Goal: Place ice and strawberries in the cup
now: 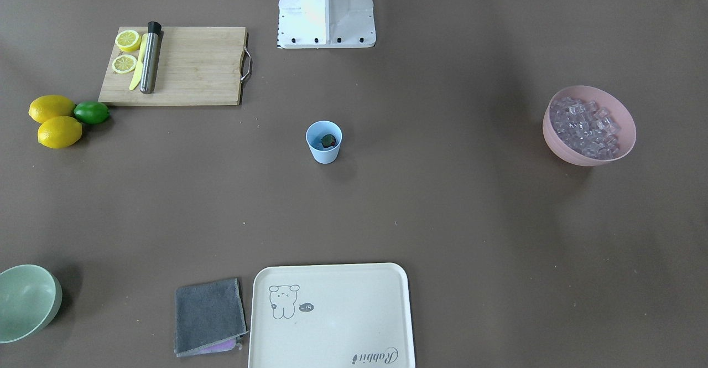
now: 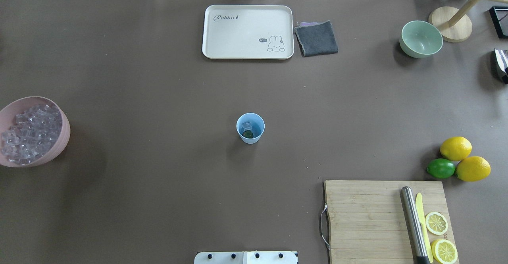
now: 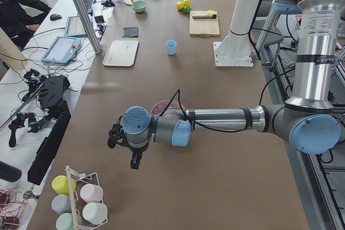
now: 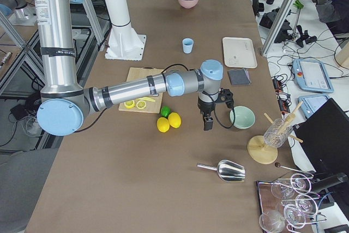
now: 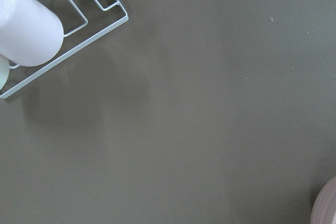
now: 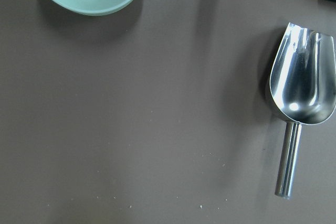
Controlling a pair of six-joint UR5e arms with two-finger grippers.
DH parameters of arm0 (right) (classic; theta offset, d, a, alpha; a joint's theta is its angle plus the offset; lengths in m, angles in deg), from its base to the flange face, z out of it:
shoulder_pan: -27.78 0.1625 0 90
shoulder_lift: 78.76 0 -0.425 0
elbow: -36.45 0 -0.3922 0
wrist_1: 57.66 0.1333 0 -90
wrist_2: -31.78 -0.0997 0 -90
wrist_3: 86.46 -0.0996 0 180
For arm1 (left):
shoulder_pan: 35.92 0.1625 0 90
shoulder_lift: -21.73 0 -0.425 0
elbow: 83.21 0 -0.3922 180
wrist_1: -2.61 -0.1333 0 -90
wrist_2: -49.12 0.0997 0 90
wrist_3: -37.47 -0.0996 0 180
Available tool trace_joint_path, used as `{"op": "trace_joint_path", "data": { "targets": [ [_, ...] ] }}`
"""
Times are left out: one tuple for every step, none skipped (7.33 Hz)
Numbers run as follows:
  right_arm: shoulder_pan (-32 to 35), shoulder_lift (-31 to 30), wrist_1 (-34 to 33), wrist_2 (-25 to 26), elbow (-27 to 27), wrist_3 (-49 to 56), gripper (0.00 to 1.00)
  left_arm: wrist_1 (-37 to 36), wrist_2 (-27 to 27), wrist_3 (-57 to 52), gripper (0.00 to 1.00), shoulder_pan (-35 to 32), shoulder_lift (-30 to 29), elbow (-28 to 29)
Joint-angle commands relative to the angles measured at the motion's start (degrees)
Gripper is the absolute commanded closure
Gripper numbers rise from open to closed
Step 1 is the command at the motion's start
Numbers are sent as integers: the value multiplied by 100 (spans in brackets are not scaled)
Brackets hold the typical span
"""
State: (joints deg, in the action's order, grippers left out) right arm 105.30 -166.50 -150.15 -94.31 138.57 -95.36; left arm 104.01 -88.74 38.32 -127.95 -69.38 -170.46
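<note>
Cup: small light-blue plastic tumbler [image 2: 250,128], upright at mid-table, well apart from everything else.
Strawberry: small, red, green-capped [image 1: 329,141], inside the cup.
Ice: clear glassy cubes [image 2: 29,131] heaped in the pink round bowl [image 2: 66,135]; one cube in the cup.
Left gripper [image 3: 135,160]: above bare table near the pink bowl; jaws cannot be judged.
Right gripper [image 4: 208,121]: beside the pale green bowl [image 4: 242,117]; jaws cannot be judged.

Soft, even light covers the brown desk [image 2: 158,77]. The cup [image 2: 251,139] casts only a faint shadow. Bright glare sits on the steel scoop [image 6: 303,77]. The left wrist view looks slightly soft.
</note>
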Motion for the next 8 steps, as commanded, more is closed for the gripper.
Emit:
{"op": "trace_joint_path", "data": {
  "targets": [
    [149, -138, 2, -30, -17, 2, 0, 11, -13, 580, 3, 228, 32, -335],
    [245, -156, -15, -56, -35, 2, 0, 38, -13, 1018, 3, 473, 33, -528],
    [455, -200, -50, -274, -52, 2, 0, 47, -22, 1170, 3, 571, 33, -626],
    [744, -374, -42, -520, -61, 11, 0, 47, -13, 1172, 3, 581, 15, -600],
    [921, -463, -59, -557, -61, 150, 0, 47, -13, 1172, 3, 581, -11, -565],
    [958, -455, -59, -557, -87, 247, 0, 47, -13, 1172, 3, 581, -20, -548],
    [958, -412, -59, -557, -149, 248, 0, 47, -13, 1172, 3, 581, -29, -530],
    [958, -394, -59, -557, -149, 248, 0, 38, -4, 1172, 3, 581, -38, -530]
  ]
}}
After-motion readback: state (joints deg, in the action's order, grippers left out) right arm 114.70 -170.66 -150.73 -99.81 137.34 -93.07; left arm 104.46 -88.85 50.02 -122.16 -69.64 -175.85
